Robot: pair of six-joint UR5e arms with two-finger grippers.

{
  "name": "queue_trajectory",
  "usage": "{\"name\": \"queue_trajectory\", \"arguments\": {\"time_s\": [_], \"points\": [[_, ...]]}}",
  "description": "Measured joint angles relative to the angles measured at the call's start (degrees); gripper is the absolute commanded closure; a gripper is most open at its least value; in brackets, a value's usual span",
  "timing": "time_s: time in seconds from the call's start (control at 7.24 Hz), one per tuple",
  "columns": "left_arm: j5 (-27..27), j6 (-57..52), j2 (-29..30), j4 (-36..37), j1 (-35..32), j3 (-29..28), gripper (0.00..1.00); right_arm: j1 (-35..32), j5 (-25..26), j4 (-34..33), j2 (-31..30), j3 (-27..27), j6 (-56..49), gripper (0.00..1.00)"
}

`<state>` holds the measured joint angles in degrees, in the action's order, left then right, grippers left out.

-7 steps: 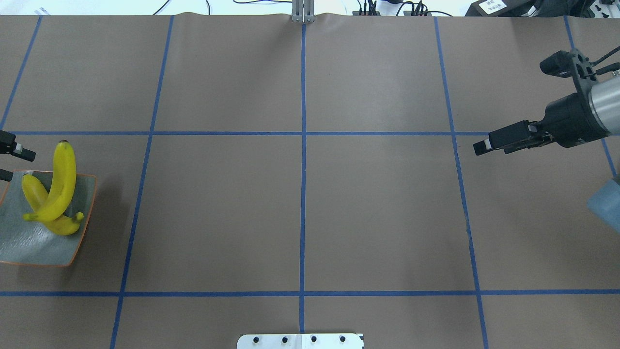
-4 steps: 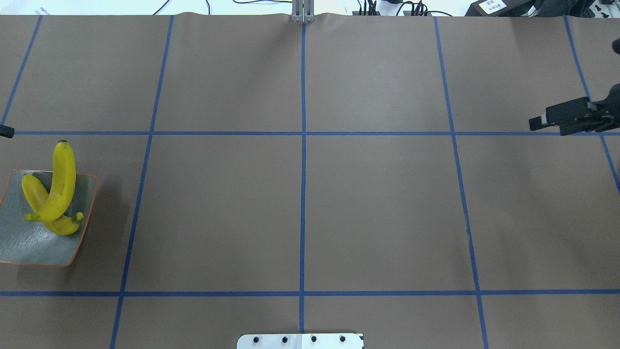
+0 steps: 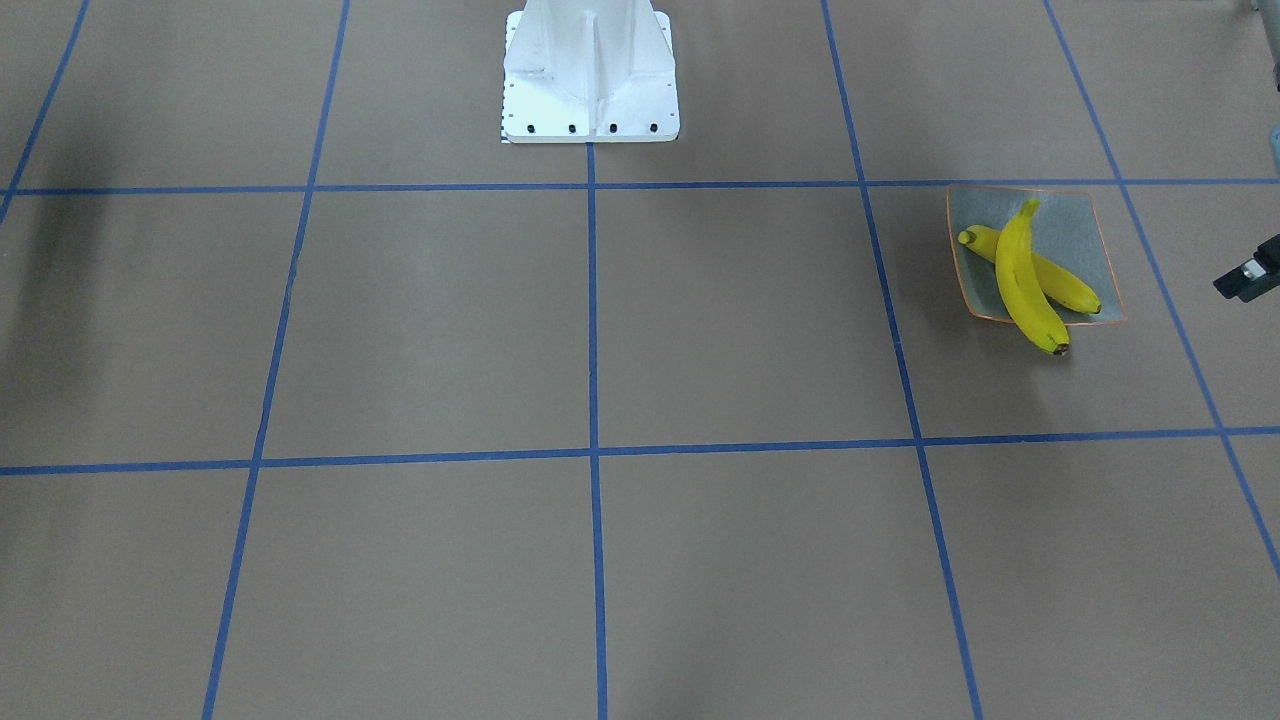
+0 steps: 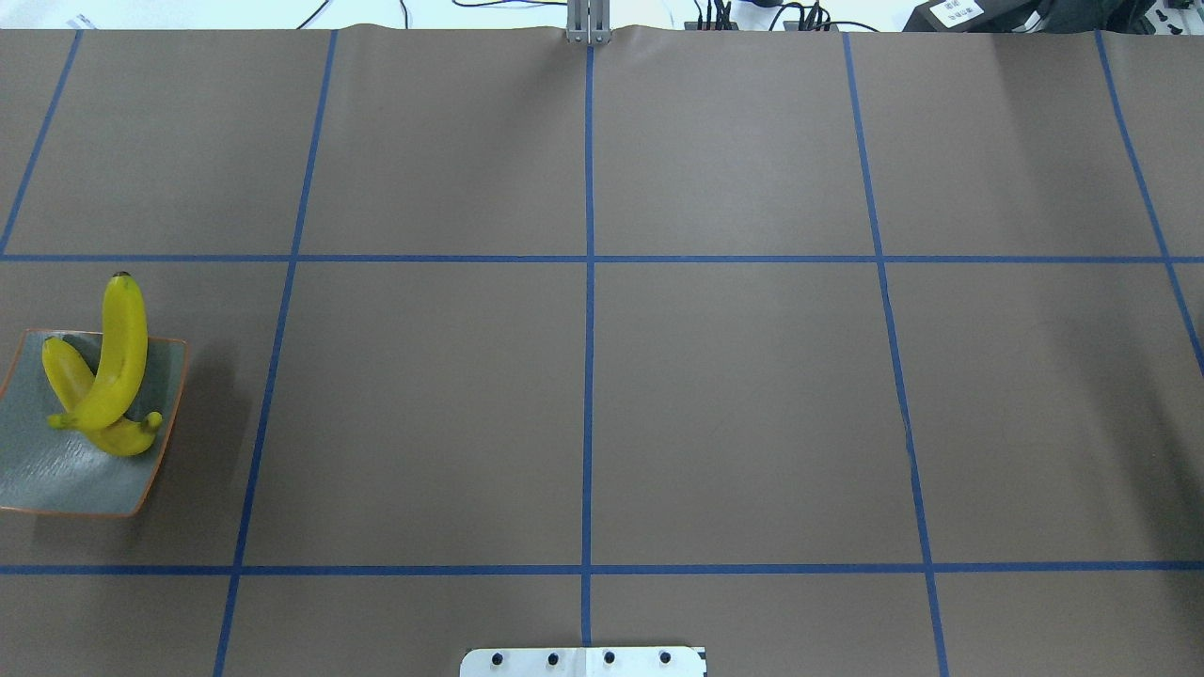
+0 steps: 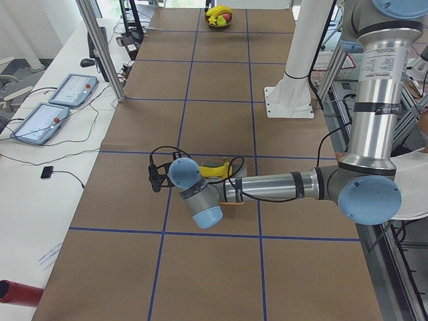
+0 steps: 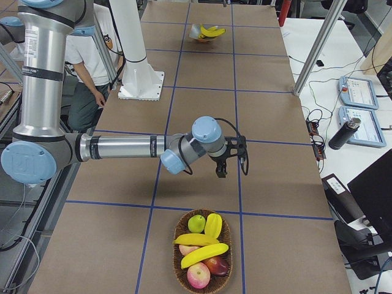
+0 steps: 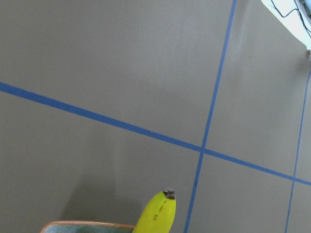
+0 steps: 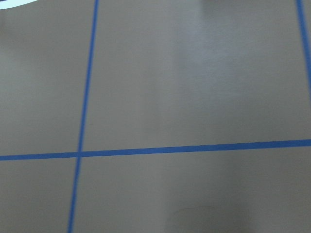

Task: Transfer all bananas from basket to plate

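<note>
Now that both arms have pulled out sideways, the overhead view shows neither gripper. A second ago the right one hung over the table's right side and the left one sat at the plate's edge. This reads as a drop-off just finished: left arm clearing off the plate, right arm probably heading back for more.

Left gripper [image 3: 1245, 277] only pokes in at the front view's edge. One dark tip shows, so I cannot tell whether the fingers are spread or closed, and nothing is seen held. Right gripper [image 6: 221, 166] appears only in the right side view, pointing down at bare table, so its finger state cannot be told either.

Plate [image 4: 56, 480] is near the left fingers, on their table-centre side. It holds two bananas [image 4: 118, 357], crossed, the upper one overhanging the rim with its dark tip past it. The left wrist view catches that tip plus a sliver of orange rim.

Basket [image 6: 230, 248] is near the right fingers, beyond them toward the table end, not under them. It holds what look like three more bananas, a green apple [image 6: 196, 223] and red apples [image 6: 199, 275]. Task looks partly done, with the basket's bananas not yet moved
</note>
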<state>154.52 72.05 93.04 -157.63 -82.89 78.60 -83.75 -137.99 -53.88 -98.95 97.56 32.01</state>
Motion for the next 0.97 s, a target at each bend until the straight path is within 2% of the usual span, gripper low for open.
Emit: {"name": "queue_trajectory", "arguments": {"time_s": [0.14, 0.41, 0.97], "points": [[-1.76, -1.09, 0.1, 0.06, -0.07, -0.12, 0.01, -3.67, 0.17, -0.16, -1.93, -2.49, -6.81, 0.0], [-5.37, -4.52, 0.05, 0.24, -0.18, -0.39, 0.01, -9.26, 2.36, -0.43, -6.04, -3.77, -16.63, 0.0], [-13.62, -17.93, -0.53, 1.7, -1.56, -0.54, 0.01, -11.52, 9.46, -1.5, -10.18, -5.98, -27.89, 0.0]]}}
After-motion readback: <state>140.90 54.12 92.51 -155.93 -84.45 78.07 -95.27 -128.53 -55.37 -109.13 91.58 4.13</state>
